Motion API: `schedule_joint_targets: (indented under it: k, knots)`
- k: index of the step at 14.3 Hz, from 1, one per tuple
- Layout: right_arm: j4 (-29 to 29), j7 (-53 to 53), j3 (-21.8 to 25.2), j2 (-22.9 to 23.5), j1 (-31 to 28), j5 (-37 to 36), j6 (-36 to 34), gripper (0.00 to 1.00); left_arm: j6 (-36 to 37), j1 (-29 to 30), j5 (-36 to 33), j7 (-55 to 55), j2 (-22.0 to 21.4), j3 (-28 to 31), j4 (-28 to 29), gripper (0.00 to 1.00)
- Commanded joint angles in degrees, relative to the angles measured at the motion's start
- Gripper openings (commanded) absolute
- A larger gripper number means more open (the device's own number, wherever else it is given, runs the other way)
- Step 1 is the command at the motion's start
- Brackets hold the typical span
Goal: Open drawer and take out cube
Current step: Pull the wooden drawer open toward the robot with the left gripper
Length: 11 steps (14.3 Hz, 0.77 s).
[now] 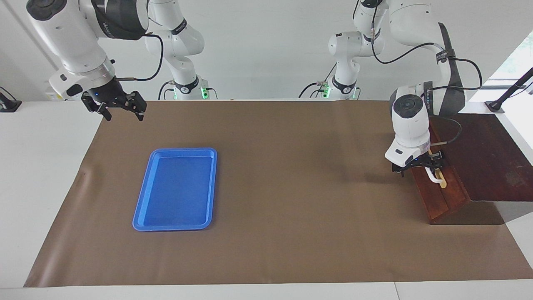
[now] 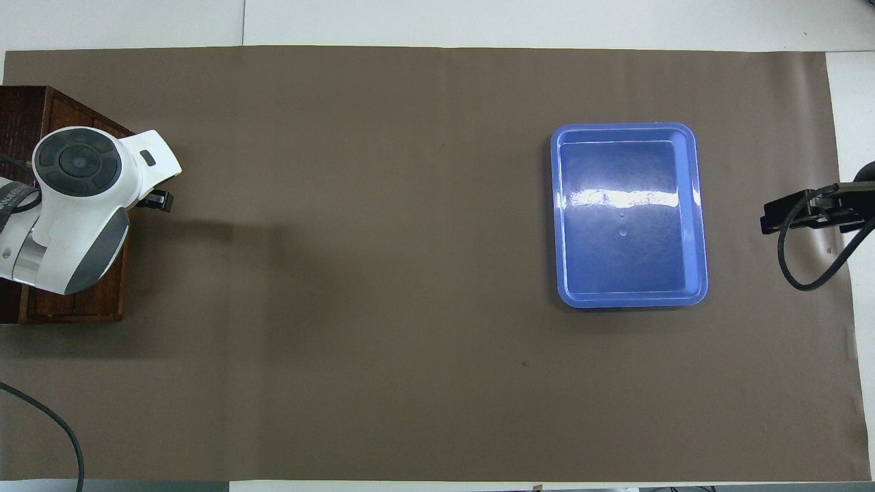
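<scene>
The dark reddish-brown drawer [image 1: 438, 201] stands shut at the left arm's end of the table, its white bar handle [image 1: 434, 178] on a pale yellow strip. My left gripper [image 1: 418, 165] is down at the front of the drawer, at the handle's end nearer the robots, open, with a finger on either side of the bar. In the overhead view the left wrist covers most of the drawer [image 2: 75, 301], and one black fingertip [image 2: 156, 200] sticks out. The cube is hidden. My right gripper [image 1: 120, 111] waits open in the air over the mat's edge at the right arm's end.
A flat blue tray [image 1: 170, 228] with nothing in it lies on the brown mat toward the right arm's end; the overhead view shows the tray [image 2: 629, 301] too. The dark wooden cabinet top [image 1: 487, 158] spreads out above the drawer.
</scene>
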<state>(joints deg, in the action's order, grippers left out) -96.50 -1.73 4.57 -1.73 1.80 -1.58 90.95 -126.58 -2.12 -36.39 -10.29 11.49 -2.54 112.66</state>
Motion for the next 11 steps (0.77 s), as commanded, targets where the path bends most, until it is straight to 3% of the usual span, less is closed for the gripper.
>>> schedule_joint_targets:
  k: [1, 7, 11]
  knots:
    - [-1.41, 0.76, -0.71, -1.17, -0.92, -0.97, 1.77, 1.00, -3.32, -0.69, -0.70, -6.90, 1.95, -0.35, 0.54, 1.00]
    - [-1.50, 0.67, -0.71, -1.17, -0.83, -0.97, 2.30, 1.00, -2.01, -2.36, 2.37, -12.39, 2.92, -2.63, -0.33, 1.00]
    - [-1.50, 0.76, -0.71, -1.17, -0.83, -0.97, 2.39, 1.00, 6.15, -3.41, 6.77, -15.01, 4.59, -7.20, -6.39, 1.00]
